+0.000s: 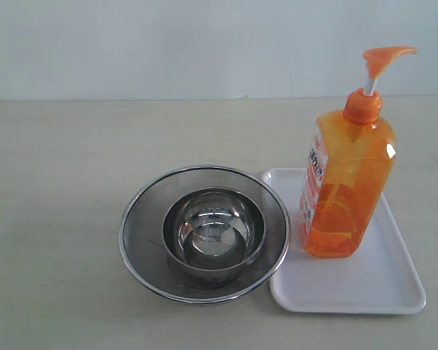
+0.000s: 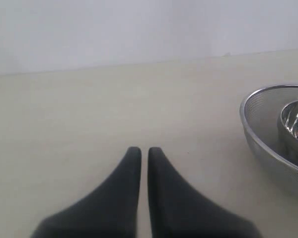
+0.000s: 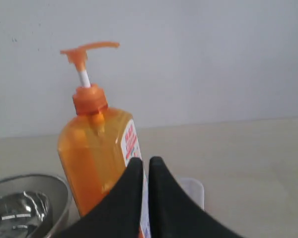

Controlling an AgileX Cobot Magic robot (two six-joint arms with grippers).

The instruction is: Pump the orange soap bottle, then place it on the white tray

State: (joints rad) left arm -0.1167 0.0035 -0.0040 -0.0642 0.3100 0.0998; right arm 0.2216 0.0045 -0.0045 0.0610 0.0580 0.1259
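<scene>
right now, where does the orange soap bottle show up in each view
Exterior view: orange soap bottle upright on the white tray, beside the steel strainer.
Left wrist view: not in it.
Right wrist view: orange soap bottle just beyond the right tool, partly hidden.
Shared landmark: the steel strainer, in all three.

Round steel mesh strainer (image 1: 142, 235) sits upright on the pale worktop (image 1: 58, 182), well away from its far edge. Bright polished rim, fine mesh wall. Smaller shiny steel bowl (image 1: 215, 230) rests inside it, centred, mouth up. Plain pale wall (image 1: 204, 44) rises along the worktop's far edge.
</scene>
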